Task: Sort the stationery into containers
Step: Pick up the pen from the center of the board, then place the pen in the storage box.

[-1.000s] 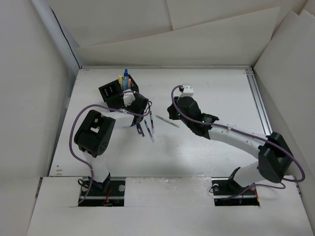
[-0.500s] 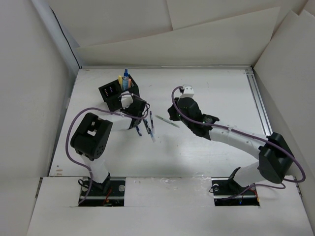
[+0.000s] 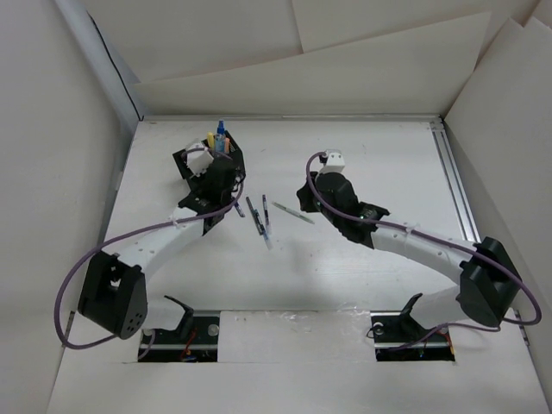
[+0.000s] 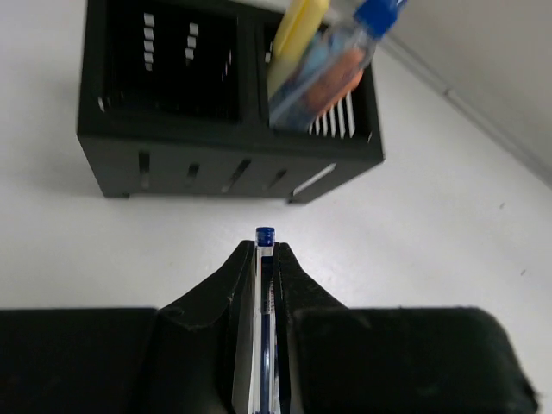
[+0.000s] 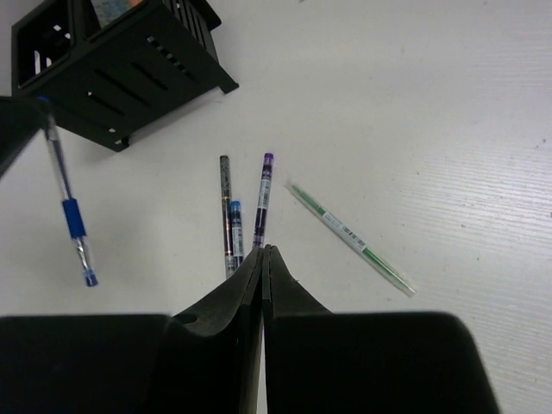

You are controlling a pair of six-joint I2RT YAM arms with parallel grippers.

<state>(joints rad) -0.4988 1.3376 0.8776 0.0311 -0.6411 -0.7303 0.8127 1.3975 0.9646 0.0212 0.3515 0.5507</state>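
My left gripper (image 3: 222, 179) is shut on a slim blue pen (image 4: 265, 259) and holds it above the table, just in front of the black organiser box (image 4: 224, 164). The pen also shows in the right wrist view (image 5: 69, 211), hanging slanted. In the box's right compartment stand a yellowish stick (image 4: 297, 34), a blue-capped clear tube (image 4: 345, 52) and an orange marker. On the table lie a dark pen (image 5: 225, 194), a short blue-capped pen (image 5: 235, 228), a purple pen (image 5: 262, 194) and a green pen (image 5: 349, 237). My right gripper (image 5: 263, 250) is shut and empty, above these pens.
The organiser (image 3: 207, 158) stands at the back left of the white table. White walls close in the left side and the back; a metal rail (image 3: 455, 185) runs along the right edge. The loose pens (image 3: 266, 220) lie between the two arms.
My left arm has risen, lifting the blue pen in front of the organiser. The right arm has hardly moved.
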